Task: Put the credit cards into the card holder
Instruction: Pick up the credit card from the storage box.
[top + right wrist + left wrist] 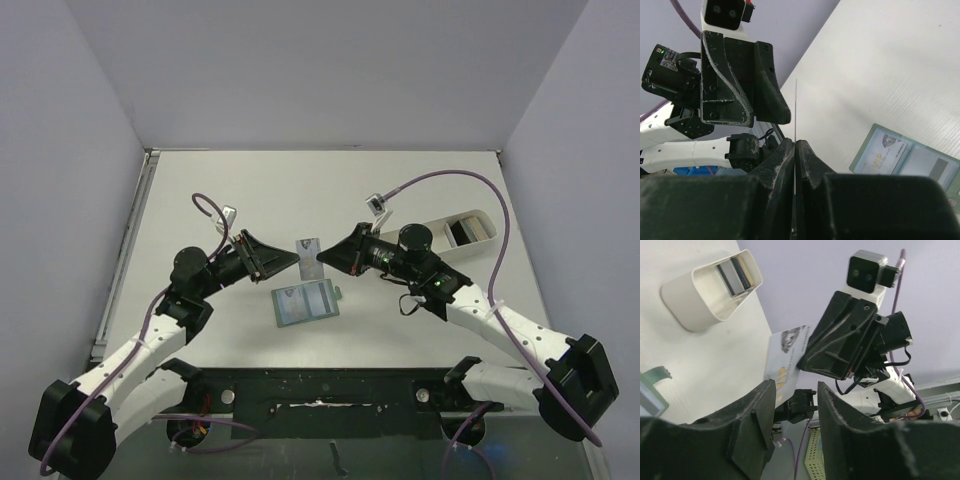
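The card is pale with gold lettering, the card holder pale blue, the tray white.

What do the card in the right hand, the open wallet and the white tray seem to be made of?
The card: probably stiff plastic, smooth, with a printed face; edge-on it is very thin yet stays straight in the right hand. The wallet: perhaps soft plastic or imitation leather, matte; hard to tell. The tray: apparently moulded hard plastic, smooth white, rounded walls.
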You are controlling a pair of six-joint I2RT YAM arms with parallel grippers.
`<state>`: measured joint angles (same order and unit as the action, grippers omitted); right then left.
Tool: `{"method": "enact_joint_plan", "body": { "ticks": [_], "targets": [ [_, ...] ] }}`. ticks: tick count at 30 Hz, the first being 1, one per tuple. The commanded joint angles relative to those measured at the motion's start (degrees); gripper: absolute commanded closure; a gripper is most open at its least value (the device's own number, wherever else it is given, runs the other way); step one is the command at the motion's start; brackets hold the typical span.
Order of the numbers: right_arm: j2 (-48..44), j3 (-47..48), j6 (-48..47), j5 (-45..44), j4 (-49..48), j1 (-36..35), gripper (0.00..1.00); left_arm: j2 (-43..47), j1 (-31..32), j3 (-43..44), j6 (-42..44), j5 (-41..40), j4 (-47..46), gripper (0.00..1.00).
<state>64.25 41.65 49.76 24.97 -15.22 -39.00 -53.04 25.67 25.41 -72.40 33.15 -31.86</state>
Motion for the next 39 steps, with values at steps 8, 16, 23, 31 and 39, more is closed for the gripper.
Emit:
{"method": "enact_joint_plan", "body": {
  "ticks": [8,16,23,31,39],
  "targets": [
    [-4.1,0.5,-0.9,0.8,-1.2,-0.6,1.0,3.2,-1.3,4.4,5.5,-1.9,9.8,0.54],
    [-2.9,-1.1,2.6,3.5,-7.2,-1.6,1.0,1.0,-1.4,1.5,-1.6,3.0,-2.5,0.7],
    [-1.1,-1.4,3.3,3.7,-8.1,-1.8,1.0,1.4,-1.5,0.4,-3.3,3.9,-5.1,1.0],
    [-3.8,0.7,-3.0,-5.9,7.5,-1.4,0.59,4.0,-2.7,2.4,2.7,0.8,9.7,1.0],
    [-0.7,4.2,-8.6,-20.4,24.2,-1.6,0.38,3.4,-3.0,7.3,13.8,-7.9,31.6,1.0]
  ]
}}
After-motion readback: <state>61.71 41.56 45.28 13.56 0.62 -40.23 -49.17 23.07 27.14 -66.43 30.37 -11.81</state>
